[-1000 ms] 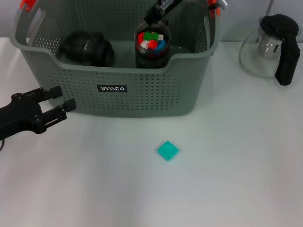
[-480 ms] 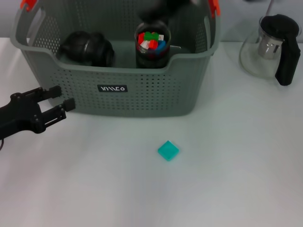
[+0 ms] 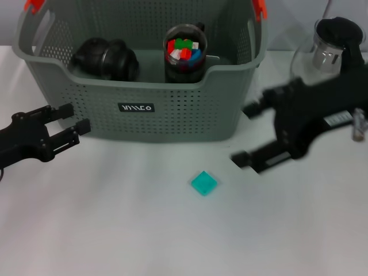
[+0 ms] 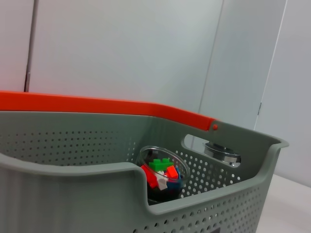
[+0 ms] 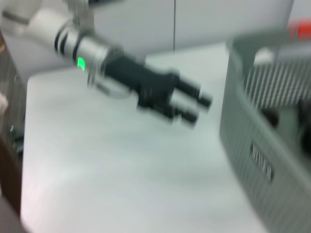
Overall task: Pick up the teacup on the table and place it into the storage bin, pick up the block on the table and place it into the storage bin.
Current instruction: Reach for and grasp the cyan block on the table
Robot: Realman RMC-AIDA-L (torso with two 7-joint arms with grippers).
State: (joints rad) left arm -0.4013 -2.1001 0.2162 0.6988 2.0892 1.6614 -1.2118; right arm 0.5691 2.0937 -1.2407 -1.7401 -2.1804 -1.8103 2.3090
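The teacup, a dark cup filled with coloured bricks, stands inside the grey storage bin; the left wrist view also shows the teacup behind the bin's wall. A teal block lies on the white table in front of the bin. My right gripper hovers open and empty just right of the bin's front corner, up and to the right of the block, blurred by motion. Left of the bin, my left gripper hovers part open above the table.
A black rounded object sits in the bin's left half. A glass teapot with a black handle stands at the back right, behind my right arm. The right wrist view shows the left arm's gripper beside the bin.
My right arm has left the back of the bin and swung sideways to above the table right of it, near the teal block. The teacup stays in the bin. The left arm has not moved.
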